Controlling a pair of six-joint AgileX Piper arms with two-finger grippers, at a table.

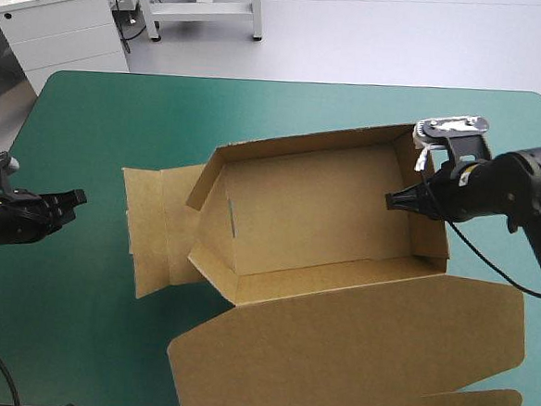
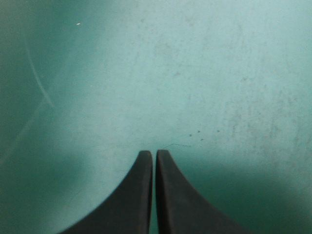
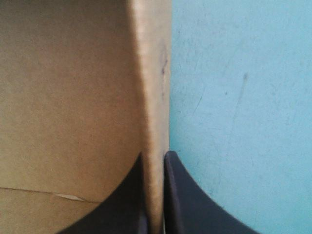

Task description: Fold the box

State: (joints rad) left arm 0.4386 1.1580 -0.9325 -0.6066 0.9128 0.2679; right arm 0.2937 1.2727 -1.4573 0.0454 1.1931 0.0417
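Note:
The brown box [image 1: 316, 220] stands in the middle of the teal-green table as an open tray with raised walls. Its lid [image 1: 353, 357] lies flat toward the near edge. At the tray's left end the wall stands partly up, with flaps [image 1: 153, 227] spread flat beyond it. My right gripper [image 1: 391, 200] is at the tray's right wall, shut on it. In the right wrist view the wall [image 3: 153, 97] runs straight between the black fingers [image 3: 178, 195]. My left gripper [image 1: 78, 196] hovers over bare cover well left of the box, fingers [image 2: 141, 195] shut with nothing between them.
Bare teal-green cover [image 1: 67, 319] stretches along the left and near-left of the table. The lid's rounded tabs [image 1: 479, 403] reach close to the near right edge. A white cabinet [image 1: 61, 16] stands beyond the far left corner.

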